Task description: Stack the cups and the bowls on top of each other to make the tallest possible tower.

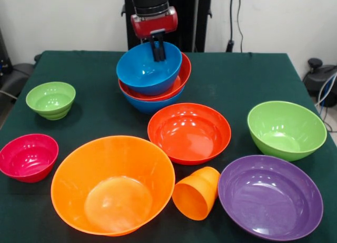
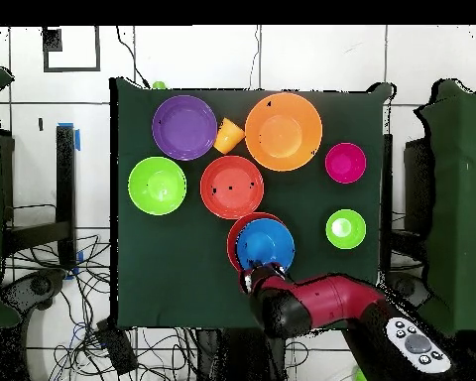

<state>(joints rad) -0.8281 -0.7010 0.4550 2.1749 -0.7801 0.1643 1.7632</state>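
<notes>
A pile of bowls stands at the table's far middle: a blue bowl (image 1: 152, 104) at the bottom, a red-orange bowl (image 1: 180, 79) in it, and a second blue bowl (image 1: 143, 72) tilted on top. My gripper (image 1: 158, 51) comes down from above, shut on the top blue bowl's far rim. From overhead, the gripper (image 2: 262, 270) is at the rim of that blue bowl (image 2: 266, 244). The small orange cup (image 1: 196, 193) lies on its side between the large orange bowl (image 1: 113, 185) and the purple bowl (image 1: 269, 196).
On the green table (image 1: 237, 80), a loose red-orange bowl (image 1: 189, 132) sits just in front of the pile. A large green bowl (image 1: 286, 130) is at the right. A small green bowl (image 1: 50, 100) and a magenta bowl (image 1: 27, 157) are at the left.
</notes>
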